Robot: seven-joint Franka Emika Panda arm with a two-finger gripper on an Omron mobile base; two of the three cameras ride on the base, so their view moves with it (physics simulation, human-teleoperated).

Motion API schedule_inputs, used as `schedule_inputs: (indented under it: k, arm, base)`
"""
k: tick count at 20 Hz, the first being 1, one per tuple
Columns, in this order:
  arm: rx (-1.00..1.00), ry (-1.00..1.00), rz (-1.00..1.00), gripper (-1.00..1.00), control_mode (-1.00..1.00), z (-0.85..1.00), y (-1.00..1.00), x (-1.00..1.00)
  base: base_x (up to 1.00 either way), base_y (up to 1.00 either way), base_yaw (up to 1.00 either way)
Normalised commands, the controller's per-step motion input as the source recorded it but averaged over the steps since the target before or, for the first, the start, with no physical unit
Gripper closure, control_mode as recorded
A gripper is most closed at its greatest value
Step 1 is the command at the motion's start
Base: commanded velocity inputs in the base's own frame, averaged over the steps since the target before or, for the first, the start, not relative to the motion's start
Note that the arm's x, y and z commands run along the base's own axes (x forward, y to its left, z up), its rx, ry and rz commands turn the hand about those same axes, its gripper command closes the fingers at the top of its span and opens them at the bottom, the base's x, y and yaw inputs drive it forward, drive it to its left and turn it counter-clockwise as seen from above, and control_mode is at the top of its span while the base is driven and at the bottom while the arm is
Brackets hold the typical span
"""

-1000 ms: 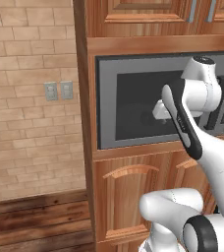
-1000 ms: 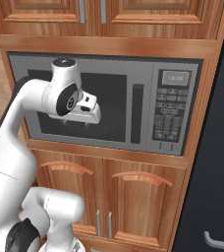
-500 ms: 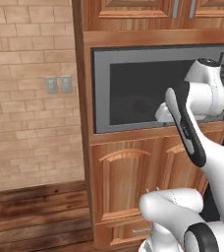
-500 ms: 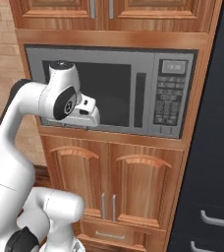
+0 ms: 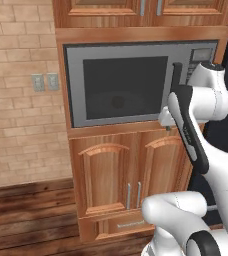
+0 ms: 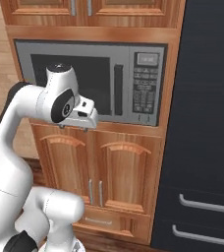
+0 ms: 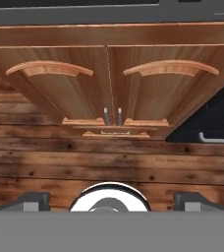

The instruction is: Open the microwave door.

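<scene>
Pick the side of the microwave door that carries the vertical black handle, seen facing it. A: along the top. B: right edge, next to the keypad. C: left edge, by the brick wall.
B: the handle stands upright on the microwave door beside the keypad.

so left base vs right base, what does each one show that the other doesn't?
Left base alone: the brick wall with two wall switch plates, and bare wood floor to the left of the cabinets.

Right base alone: a fuller view of the tall black fridge with its silver drawer handles, and the keypad seen clearly.

Both: the microwave, its shut microwave door with the vertical black bar handle, the arched lower cabinet doors, and the white arm.
</scene>
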Motion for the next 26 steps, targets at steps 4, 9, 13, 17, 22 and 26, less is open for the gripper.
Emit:
schedule_inputs:
  k: [4, 9, 13, 17, 22, 26]
  arm:
    - [0.0, 0.0, 0.0, -1.0, 1.0, 0.0, 0.0, 0.0]
    - [0.0, 0.0, 0.0, -1.0, 1.0, 0.0, 0.0, 0.0]
    - [0.0, -0.12, 0.0, -1.0, -1.0, 0.0, -0.16, -0.43]
    - [0.0, -0.18, 0.0, -1.0, -1.0, 0.09, -0.14, -0.33]
    - [0.0, -0.34, 0.0, -1.0, -1.0, 0.24, -0.36, 0.13]
    - [0.0, -0.29, -0.02, -1.0, -1.0, 0.23, -0.15, 0.76]
  base:
    - [-0.16, -0.54, 0.0]
    - [-0.22, -0.03, 0.0]
    - [0.0, 0.0, 0.0]
    - [0.0, 0.0, 0.0]
    - [0.0, 0.0, 0.0]
    - [0.0, 0.0, 0.0]
